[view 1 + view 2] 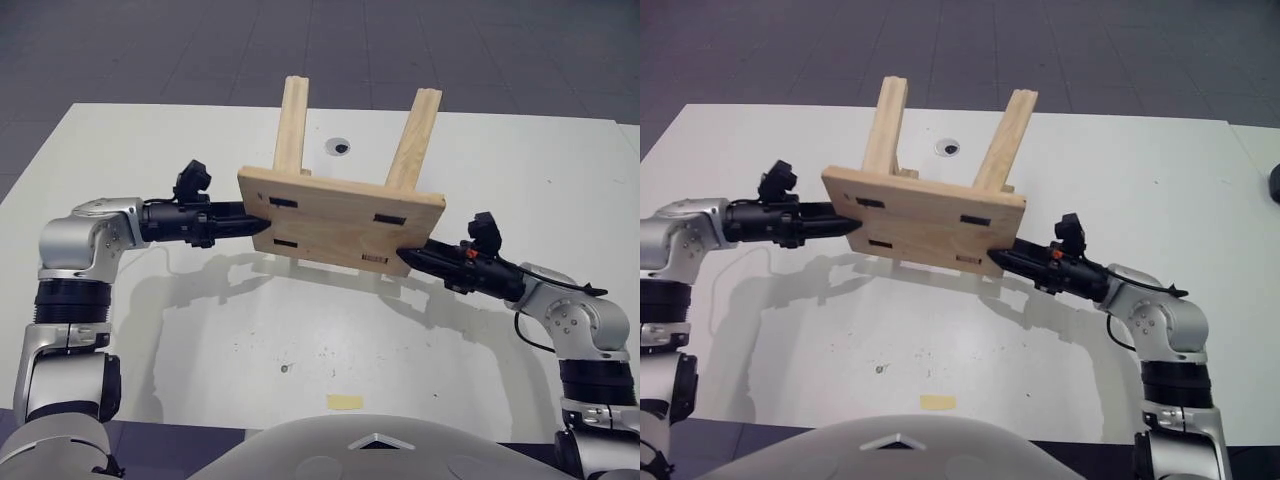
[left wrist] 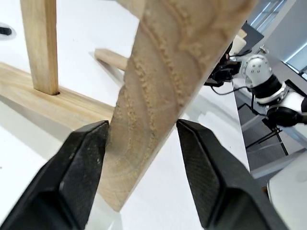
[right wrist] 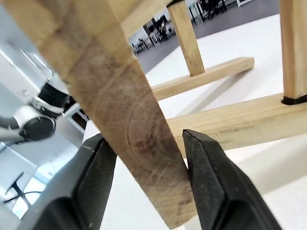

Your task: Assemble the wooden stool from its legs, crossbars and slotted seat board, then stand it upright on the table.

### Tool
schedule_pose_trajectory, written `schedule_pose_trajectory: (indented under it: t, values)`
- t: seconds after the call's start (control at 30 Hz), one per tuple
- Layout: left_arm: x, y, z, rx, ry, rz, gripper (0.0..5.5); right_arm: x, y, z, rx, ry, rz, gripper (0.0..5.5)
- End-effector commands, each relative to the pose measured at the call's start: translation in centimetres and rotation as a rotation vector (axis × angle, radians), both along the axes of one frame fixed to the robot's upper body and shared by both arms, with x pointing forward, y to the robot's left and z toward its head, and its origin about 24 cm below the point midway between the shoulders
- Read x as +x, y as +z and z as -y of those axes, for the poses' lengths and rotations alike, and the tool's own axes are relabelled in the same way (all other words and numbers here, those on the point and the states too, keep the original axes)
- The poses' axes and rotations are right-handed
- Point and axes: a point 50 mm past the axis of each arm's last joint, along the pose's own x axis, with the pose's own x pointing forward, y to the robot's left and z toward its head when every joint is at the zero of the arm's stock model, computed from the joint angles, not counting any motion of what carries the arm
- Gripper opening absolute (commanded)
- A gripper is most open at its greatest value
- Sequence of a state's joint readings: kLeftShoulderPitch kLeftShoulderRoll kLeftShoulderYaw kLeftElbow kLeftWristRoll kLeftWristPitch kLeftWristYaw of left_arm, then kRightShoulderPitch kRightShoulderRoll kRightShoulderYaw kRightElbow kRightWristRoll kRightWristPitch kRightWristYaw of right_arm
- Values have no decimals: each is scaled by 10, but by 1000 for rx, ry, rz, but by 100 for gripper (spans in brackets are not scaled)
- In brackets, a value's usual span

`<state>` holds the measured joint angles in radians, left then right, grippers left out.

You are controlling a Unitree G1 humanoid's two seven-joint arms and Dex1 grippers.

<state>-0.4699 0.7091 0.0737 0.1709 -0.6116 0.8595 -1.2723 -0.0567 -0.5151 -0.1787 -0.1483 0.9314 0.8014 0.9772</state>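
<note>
The assembled wooden stool hangs between my two grippers over the middle of the white table [image 1: 520,170]. Its slotted seat board [image 1: 340,222] faces me, tilted. Two legs [image 1: 292,125] [image 1: 415,140] point away toward the far edge. My left gripper [image 1: 258,224] is shut on the board's left edge; the left wrist view shows its fingers [image 2: 81,167] either side of the board's end [image 2: 158,96]. My right gripper [image 1: 405,256] is shut on the lower right corner, pads [image 3: 211,182] pressed against the wood [image 3: 129,129]. Crossbars [image 3: 230,120] join the legs behind the board.
A small dark hole [image 1: 341,147] sits in the table behind the stool. A yellow scrap of tape [image 1: 345,402] lies near the front edge. A dark object [image 1: 1274,180] shows at the table's far right. Bare table lies below and around the stool.
</note>
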Motion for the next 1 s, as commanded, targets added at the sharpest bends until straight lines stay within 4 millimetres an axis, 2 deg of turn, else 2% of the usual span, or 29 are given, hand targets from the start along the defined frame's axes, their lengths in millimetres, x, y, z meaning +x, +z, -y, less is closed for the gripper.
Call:
schedule_pose_trajectory:
  t: [0.03, 0.17, 0.3, 0.33, 0.43, 0.47, 0.6, 0.77, 0.9, 1.0]
  values:
    - [6, 60, 37, -297, 51, 84, 234, 5, 72, -30, 556, -111, 123, 203]
    - [27, 75, 44, -346, 203, 89, 216, 21, 91, -23, 637, -246, 120, 178]
    - [46, 69, 46, -358, 361, -20, 199, 37, 101, -19, 651, -334, 81, 143]
    - [51, 64, 47, -346, 408, -64, 198, 40, 102, -18, 647, -359, 68, 178]
    - [58, 53, 52, -317, 484, -148, 198, 50, 102, -14, 608, -443, 39, 218]
    - [58, 51, 53, -319, 497, -160, 235, 52, 101, -12, 598, -466, 31, 239]
    - [58, 46, 55, -348, 540, -207, 297, 58, 90, -3, 550, -570, 0, 299]
    - [56, 45, 58, -382, 553, -221, 373, 58, 82, -1, 527, -632, 0, 374]
    - [55, 42, 58, -390, 607, -208, 442, 55, 67, 14, 486, -738, -16, 441]
    - [51, 43, 53, -366, 665, -129, 492, 45, 52, 12, 390, -735, -25, 489]
